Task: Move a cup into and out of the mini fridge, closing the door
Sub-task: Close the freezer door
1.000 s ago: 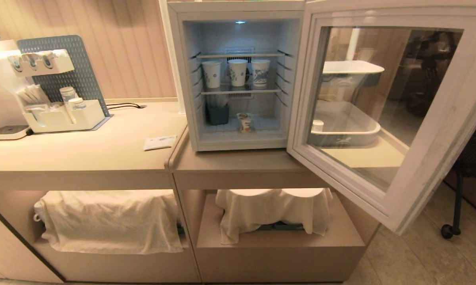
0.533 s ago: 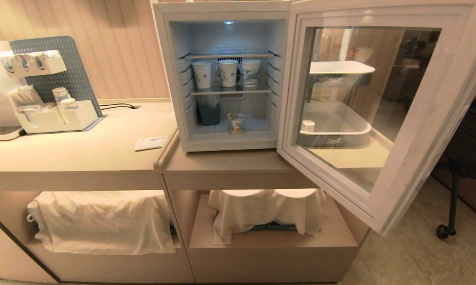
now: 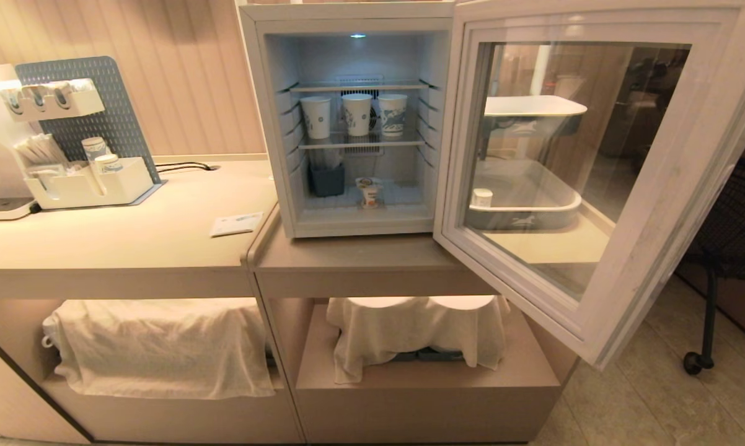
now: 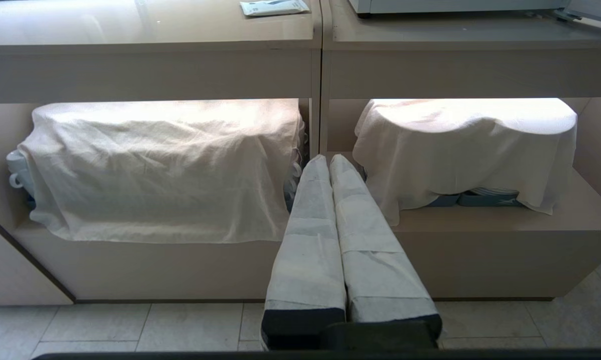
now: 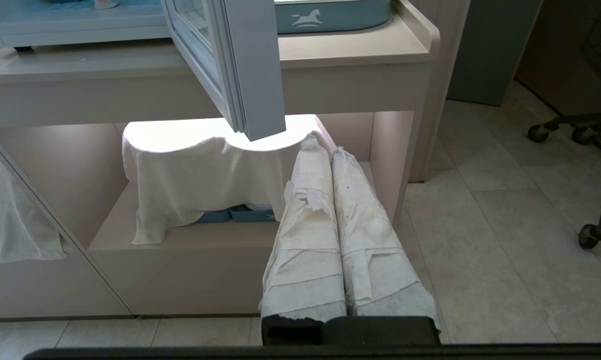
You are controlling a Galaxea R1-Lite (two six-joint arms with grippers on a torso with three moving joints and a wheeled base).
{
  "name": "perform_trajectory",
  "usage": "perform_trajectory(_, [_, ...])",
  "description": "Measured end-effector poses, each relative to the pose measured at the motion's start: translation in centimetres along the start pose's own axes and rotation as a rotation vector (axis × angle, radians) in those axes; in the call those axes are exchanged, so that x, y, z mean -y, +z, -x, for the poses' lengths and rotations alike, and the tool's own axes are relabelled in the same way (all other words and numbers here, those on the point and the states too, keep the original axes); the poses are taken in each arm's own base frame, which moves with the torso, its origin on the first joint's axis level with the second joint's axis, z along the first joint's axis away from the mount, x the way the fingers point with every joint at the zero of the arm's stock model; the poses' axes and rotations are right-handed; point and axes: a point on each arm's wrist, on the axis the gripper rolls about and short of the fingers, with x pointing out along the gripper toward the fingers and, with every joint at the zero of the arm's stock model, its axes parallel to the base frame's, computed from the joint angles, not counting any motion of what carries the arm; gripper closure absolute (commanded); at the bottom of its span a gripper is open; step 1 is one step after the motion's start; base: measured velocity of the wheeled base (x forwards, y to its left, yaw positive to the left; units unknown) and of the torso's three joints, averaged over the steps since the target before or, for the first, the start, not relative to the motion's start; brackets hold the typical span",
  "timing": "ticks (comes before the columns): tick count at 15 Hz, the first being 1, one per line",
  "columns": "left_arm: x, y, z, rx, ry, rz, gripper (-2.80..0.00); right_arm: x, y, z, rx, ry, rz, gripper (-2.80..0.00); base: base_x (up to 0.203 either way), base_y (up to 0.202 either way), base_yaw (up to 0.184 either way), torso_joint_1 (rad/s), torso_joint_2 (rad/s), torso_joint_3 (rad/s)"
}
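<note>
I see the cup (image 3: pixel 369 191) standing upright on the fridge (image 3: pixel 348 124) floor, long axis vertical, lid up, just beside a dark bin (image 3: pixel 326 179). It's tiny and white with an orange label and a wider flat lid. Three paper cups (image 3: pixel 354 114) sit on the wire shelf above it. The door (image 3: pixel 595 179) hangs wide open to the right. My left gripper (image 4: pixel 329 162) is closed on nothing, low before the counter's cloth-covered shelves (image 4: pixel 155 165); my right gripper (image 5: pixel 320 145) is likewise closed and empty, under the door's corner.
</note>
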Motion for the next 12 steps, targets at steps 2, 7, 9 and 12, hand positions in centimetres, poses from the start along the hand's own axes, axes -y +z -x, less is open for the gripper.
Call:
perform_trajectory(2, [0.0,0.0,0.0,0.0,0.0,0.0,0.0,0.0,0.0,0.0,-0.001,-0.002,-0.001,0.0,0.0,0.0,0.0,0.0,0.0,0.0])
perform_trajectory(7, [0.0,0.0,0.0,0.0,0.0,0.0,0.0,0.0,-0.1,0.1,-0.022,0.001,0.011,0.0,0.0,0.0,0.0,0.0,0.0,0.0])
perform_trajectory(9, [0.0,0.0,0.0,0.0,0.0,0.0,0.0,-0.1,1.1,0.5,-0.011,0.031,0.009,0.0,0.0,0.0,0.0,0.0,0.0,0.0])
perform_trajectory(12, [0.0,0.0,0.0,0.0,0.0,0.0,0.0,-0.2,3.4,1.5,-0.09,0.109,0.004,0.0,0.0,0.0,0.0,0.0,0.0,0.0])
